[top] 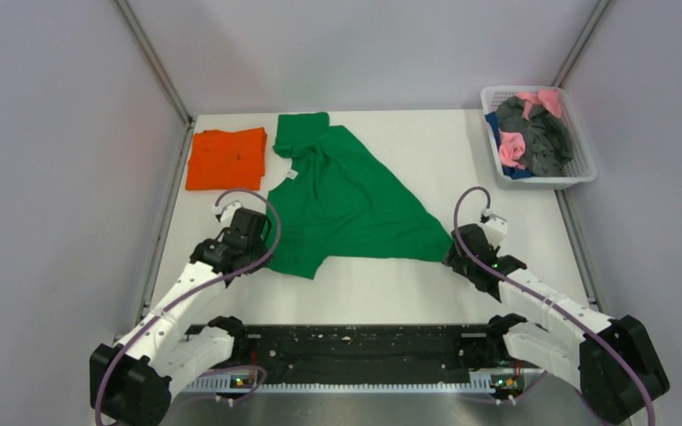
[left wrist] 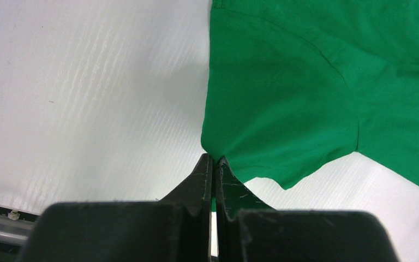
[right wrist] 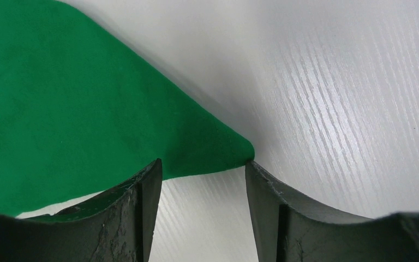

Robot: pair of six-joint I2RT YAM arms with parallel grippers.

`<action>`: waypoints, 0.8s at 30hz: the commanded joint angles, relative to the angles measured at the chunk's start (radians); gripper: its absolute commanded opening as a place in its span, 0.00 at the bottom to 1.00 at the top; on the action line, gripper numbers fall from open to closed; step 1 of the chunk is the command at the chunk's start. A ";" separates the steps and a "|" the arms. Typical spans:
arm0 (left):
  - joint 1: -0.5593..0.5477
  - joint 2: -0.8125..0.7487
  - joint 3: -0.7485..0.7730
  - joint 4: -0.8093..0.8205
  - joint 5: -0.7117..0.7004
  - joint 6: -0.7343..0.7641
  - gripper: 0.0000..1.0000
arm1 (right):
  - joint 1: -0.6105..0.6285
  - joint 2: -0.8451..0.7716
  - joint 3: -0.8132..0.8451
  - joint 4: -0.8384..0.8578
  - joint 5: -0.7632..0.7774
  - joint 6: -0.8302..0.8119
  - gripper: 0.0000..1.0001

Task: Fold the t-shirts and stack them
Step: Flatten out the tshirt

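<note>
1. The table (top: 497, 266) is white and carries everything, with the arm bases along its near edge.
2. The green t-shirt (top: 342, 200) is the largest thing on it. It lies flat but skewed across the middle, its collar end towards the left and one long corner reaching towards the near right.
3. The basket (top: 542, 182) sits at the far right corner, holding pink, dark grey and blue garments (none of them part of this job).
4. The orange t-shirt (top: 226, 158) lies folded into a neat rectangle at the far left corner, just beside the green one.
5. The left gripper (left wrist: 214, 161) has its jaws pressed together on the shirt's near-left corner, with green cloth caught between them.
6. The right gripper (right wrist: 202, 166) stands partly open. Its fingers straddle the pointed near-right corner, and nothing is clamped.
7. Handling, as I judge it:
   - The cloth is light, soft and limp, so it will sag between two pinch points and crease wherever it drags.
   - Corners and hem are the sensible holds.
   - The right jaws want a deeper bite than the very tip, which could slide out once lifted.
</note>
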 commanded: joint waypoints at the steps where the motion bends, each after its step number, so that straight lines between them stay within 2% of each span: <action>1: 0.000 -0.004 -0.001 0.033 -0.003 -0.008 0.00 | -0.017 0.018 -0.014 0.059 0.046 0.032 0.52; 6: 0.000 -0.007 -0.001 0.030 -0.009 -0.013 0.00 | -0.025 0.024 -0.030 0.077 0.074 0.053 0.39; 17: -0.001 -0.013 0.005 0.033 -0.001 -0.011 0.00 | -0.036 0.079 -0.031 0.140 0.088 0.062 0.23; 19: 0.000 -0.015 0.008 0.031 -0.004 -0.009 0.00 | -0.036 0.091 -0.025 0.141 0.093 0.058 0.15; 21: -0.001 -0.019 0.014 0.028 -0.006 -0.008 0.00 | -0.036 0.089 -0.020 0.140 0.096 0.052 0.01; 24: -0.001 -0.030 0.035 0.015 0.006 -0.008 0.00 | -0.035 0.060 -0.020 0.142 0.114 0.037 0.00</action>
